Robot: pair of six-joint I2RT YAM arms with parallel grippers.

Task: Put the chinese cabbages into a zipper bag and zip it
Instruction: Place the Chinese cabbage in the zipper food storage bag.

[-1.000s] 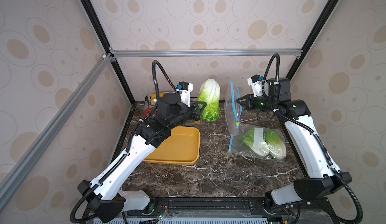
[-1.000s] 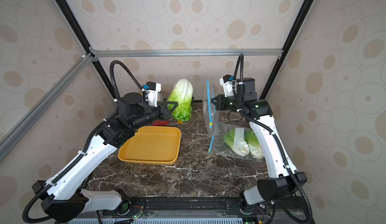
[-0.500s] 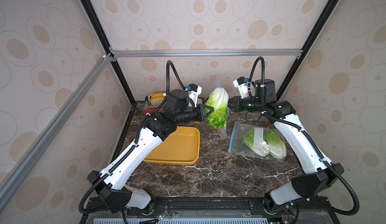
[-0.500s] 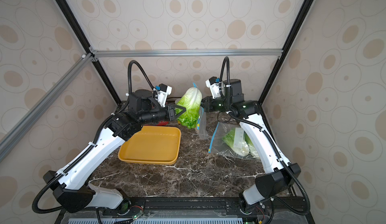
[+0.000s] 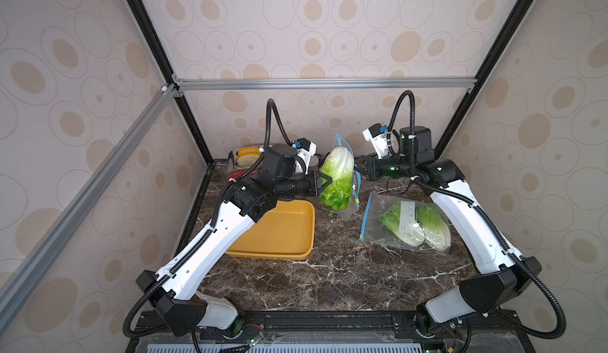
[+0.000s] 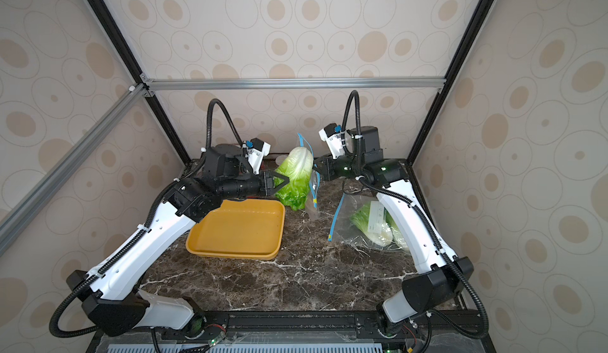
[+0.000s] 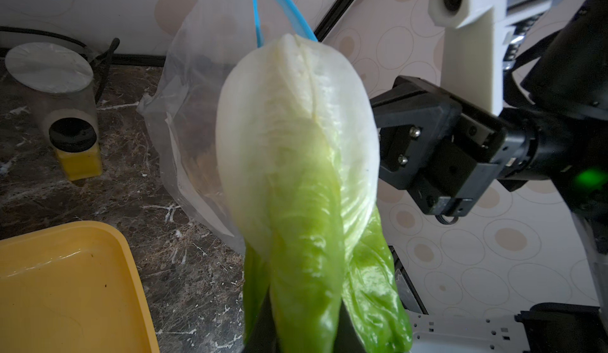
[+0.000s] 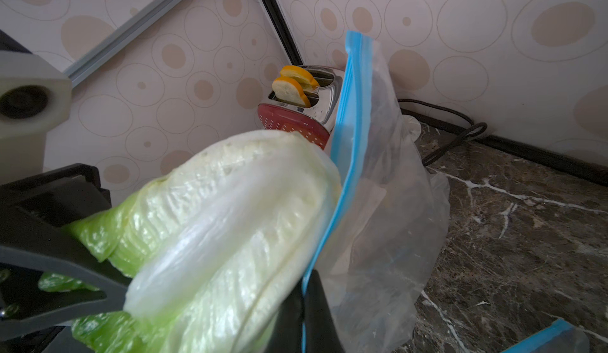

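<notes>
Hanging white base up and green leaves down, one chinese cabbage (image 5: 337,178) is in the air over the back of the bench (image 5: 329,279). The left claw (image 5: 325,183) is clenched on its leafy green part from the side. The cabbage's white base rests against the blue zip rim of a clear zipper bag (image 8: 388,203), which hangs just beside it. Whether the head has entered the bag's mouth cannot be told. The right claw (image 5: 359,167) is clenched on that bag's rim, and in the right wrist view the blue strip runs down between its fingers. Lying side by side, two more cabbages (image 5: 399,224) are inside a second zipper bag (image 5: 378,203) flat on the bench near the right arm, its blue zip edge facing the middle. A yellow tray (image 5: 269,254) sits partly under the left arm. A toaster (image 8: 302,117) holding bread slices (image 8: 291,88) stands in the back corner.
</notes>
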